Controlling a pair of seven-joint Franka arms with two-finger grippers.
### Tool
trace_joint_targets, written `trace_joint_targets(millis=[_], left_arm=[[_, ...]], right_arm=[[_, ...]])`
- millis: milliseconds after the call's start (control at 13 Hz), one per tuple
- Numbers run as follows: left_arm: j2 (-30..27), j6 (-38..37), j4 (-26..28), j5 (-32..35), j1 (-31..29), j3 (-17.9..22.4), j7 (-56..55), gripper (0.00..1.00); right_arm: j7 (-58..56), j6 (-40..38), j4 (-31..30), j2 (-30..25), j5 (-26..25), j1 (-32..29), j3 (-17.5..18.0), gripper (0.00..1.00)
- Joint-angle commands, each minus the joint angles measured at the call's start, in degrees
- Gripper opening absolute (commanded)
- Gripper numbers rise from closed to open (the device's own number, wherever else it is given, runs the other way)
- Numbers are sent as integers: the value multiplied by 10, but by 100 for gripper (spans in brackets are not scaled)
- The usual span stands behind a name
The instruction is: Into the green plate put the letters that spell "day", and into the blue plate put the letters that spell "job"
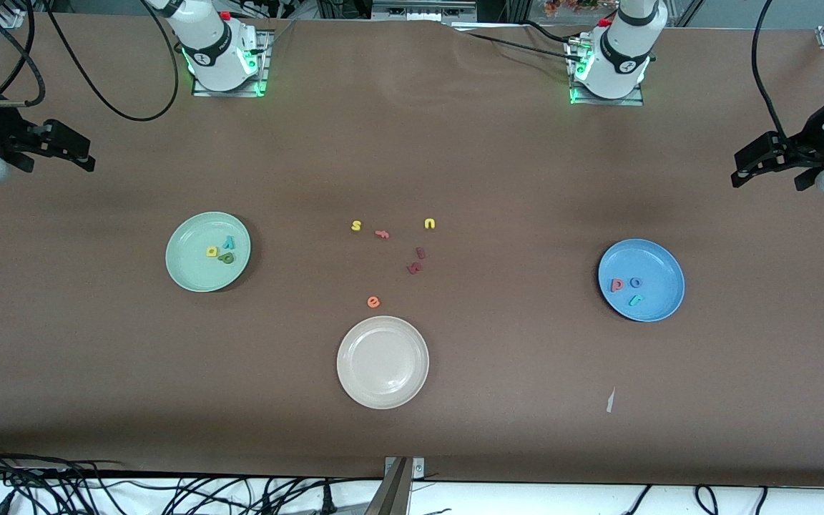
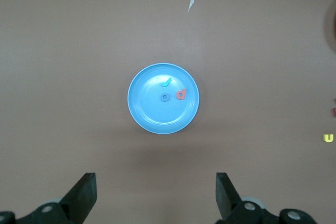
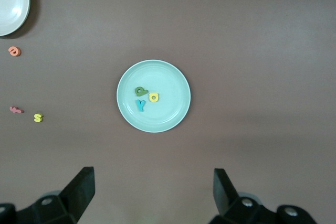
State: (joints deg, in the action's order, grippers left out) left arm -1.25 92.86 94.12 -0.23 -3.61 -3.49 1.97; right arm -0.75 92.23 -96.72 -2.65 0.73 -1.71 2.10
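The green plate (image 1: 194,270) lies toward the right arm's end of the table. In it are the yellow "d" (image 1: 212,251), the dark green "a" (image 1: 225,257) and the light-blue "y" (image 1: 229,243). The blue plate (image 1: 661,266) lies toward the left arm's end and holds the salmon "b" (image 1: 617,285), the blue "o" (image 1: 636,282) and the teal "j" (image 1: 636,300). My right gripper (image 3: 154,190) hangs open and empty high over the table, with the green plate (image 3: 169,115) below it. My left gripper (image 2: 156,192) is also open and empty, high above the blue plate (image 2: 149,115).
A cream-white plate (image 1: 382,379) sits mid-table, nearer the front camera. Loose letters lie between the plates: a yellow "s" (image 1: 356,225), a yellow "u" (image 1: 429,224), an orange "e" (image 1: 373,302), a salmon piece (image 1: 382,234) and two dark red pieces (image 1: 420,252). A white scrap (image 1: 610,400) lies nearer the camera than the blue plate.
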Motion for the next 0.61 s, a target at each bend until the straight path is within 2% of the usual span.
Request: trace_joint_targets(millis=[0,537], left_arm=[[-12,0,13,16,5,1,15,100],[-2,-18,5,16,-3,0,15,100]], right_arm=[[-3,-3,3,0,7,-4,3,100],[-3,-1,3,2,7,-4,3,100]])
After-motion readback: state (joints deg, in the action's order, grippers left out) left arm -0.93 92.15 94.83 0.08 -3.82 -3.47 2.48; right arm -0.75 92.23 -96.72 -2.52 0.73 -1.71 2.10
